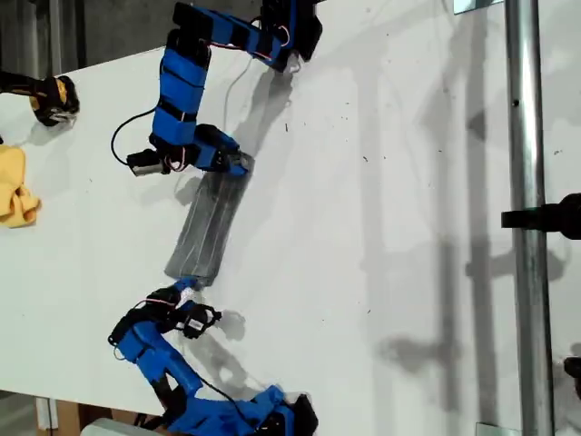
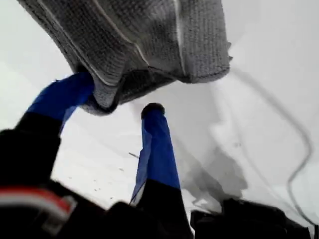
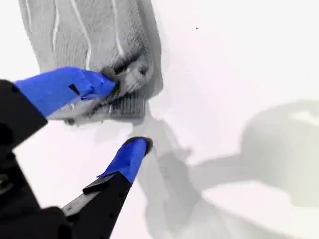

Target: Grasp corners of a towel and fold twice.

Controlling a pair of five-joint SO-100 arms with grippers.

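Towel (image 1: 211, 222) lies on the white table (image 1: 381, 182) as a long narrow grey strip, folded over itself, pale stripes running along its length. In the exterior view one blue arm (image 1: 186, 100) sits at the strip's upper end and another blue arm (image 1: 159, 350) at its lower end. I can't tell from the wrist views which is first and which is second.

My first gripper (image 2: 118, 97) has its jaws spread. One blue finger (image 2: 62, 97) touches the underside of the towel's (image 2: 134, 40) edge. The other finger (image 2: 155, 149) stands apart from the towel, below its hem. The cloth is not pinched. This end of the towel looks lifted a bit, with a shadow under it.

My second gripper (image 3: 124, 114) is spread too. One finger (image 3: 65, 89) rests on the bunched end of the towel (image 3: 89, 35), and the other finger (image 3: 127, 159) is over bare table just beside the hem. Nothing is grasped.

A yellow cloth (image 1: 16, 186) lies well apart from the towel, toward the exterior view's left. A metal pole (image 1: 526, 218) stands well apart toward the exterior view's right.
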